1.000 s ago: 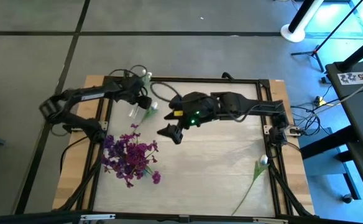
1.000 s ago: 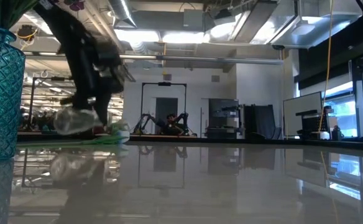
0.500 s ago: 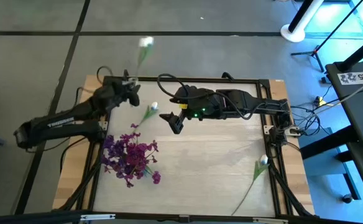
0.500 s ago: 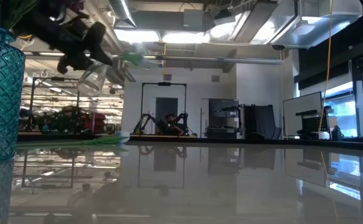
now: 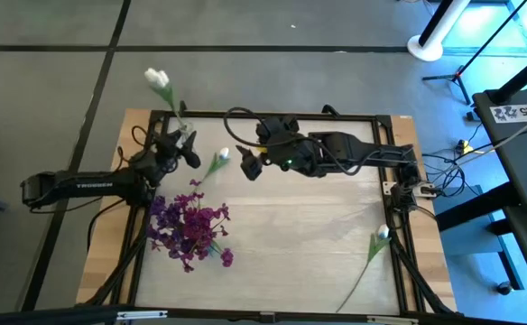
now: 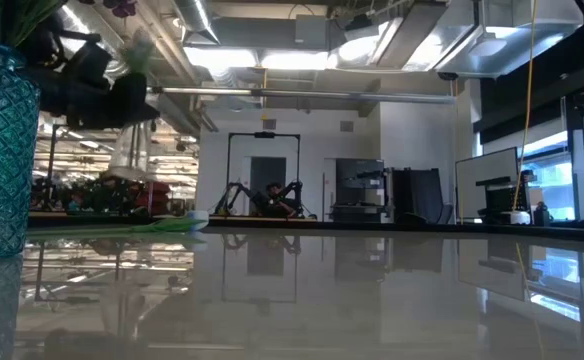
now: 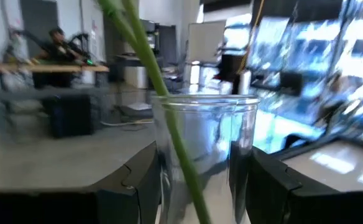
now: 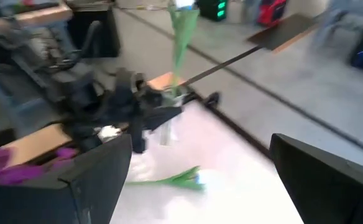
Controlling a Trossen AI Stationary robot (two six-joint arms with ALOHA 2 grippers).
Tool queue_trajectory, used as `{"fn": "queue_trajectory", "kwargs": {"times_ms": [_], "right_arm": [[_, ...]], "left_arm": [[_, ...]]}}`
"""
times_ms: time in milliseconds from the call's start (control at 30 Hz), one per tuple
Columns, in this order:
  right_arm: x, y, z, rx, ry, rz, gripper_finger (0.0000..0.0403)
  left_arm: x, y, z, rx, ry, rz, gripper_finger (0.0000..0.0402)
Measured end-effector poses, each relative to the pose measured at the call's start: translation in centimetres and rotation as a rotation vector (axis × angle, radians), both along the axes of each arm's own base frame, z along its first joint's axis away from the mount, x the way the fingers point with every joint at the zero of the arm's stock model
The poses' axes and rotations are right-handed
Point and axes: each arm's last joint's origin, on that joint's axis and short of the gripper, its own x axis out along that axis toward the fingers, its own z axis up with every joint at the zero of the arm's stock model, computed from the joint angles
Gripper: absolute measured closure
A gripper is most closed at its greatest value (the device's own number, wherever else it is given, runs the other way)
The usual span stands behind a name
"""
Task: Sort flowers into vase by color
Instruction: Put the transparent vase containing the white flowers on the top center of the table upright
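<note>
Left gripper (image 5: 184,144) clamps clear glass vase (image 7: 203,155) holding white tulip stem (image 5: 159,79) upright. Right gripper (image 5: 248,162) just beside, wide apart, empty. Another white tulip (image 5: 217,161) lies between them; purple flowers (image 5: 189,226) below left gripper.

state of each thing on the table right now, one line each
clear glass vase: upright, lifted, held by left gripper, one white flower inside
teal vase: upright, holds purple flowers
white flower: lying flat
white flower near right edge: lying flat
right gripper: jaws open, empty
</note>
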Motion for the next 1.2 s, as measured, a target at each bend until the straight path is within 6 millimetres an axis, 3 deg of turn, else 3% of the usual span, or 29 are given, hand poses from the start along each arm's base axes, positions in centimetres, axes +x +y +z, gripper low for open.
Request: {"fn": "queue_trajectory", "kwargs": {"times_ms": [367,500,700,900,1033,1200], "right_arm": [[2.5,-0.2,-2.5,-0.101,0.068,-0.048,0.0022],[3.4,-0.1,-3.2,-0.1,0.063,-0.047,0.0022],[4.1,-0.1,-3.5,-0.053,0.041,0.028,0.0022],[4.6,-3.2,-5.4,0.062,0.166,0.134,0.0022],[5.1,-4.9,-8.6,0.089,0.299,0.196,0.0022],[6.6,-4.7,-14.1,0.079,0.315,0.273,0.0022]], "left_arm": [[1.2,-0.2,-0.2,0.008,-0.012,-0.142,0.0232],[1.4,0.6,0.0,0.056,-0.016,-0.067,0.0232],[2.2,1.7,-0.4,0.081,-0.06,-0.111,0.0232],[4.2,1.9,0.4,0.136,-0.072,-0.256,0.0232],[5.5,2.3,0.9,0.153,-0.062,-0.301,0.0232],[6.0,2.5,0.3,0.118,-0.05,-0.322,0.0232]]}}
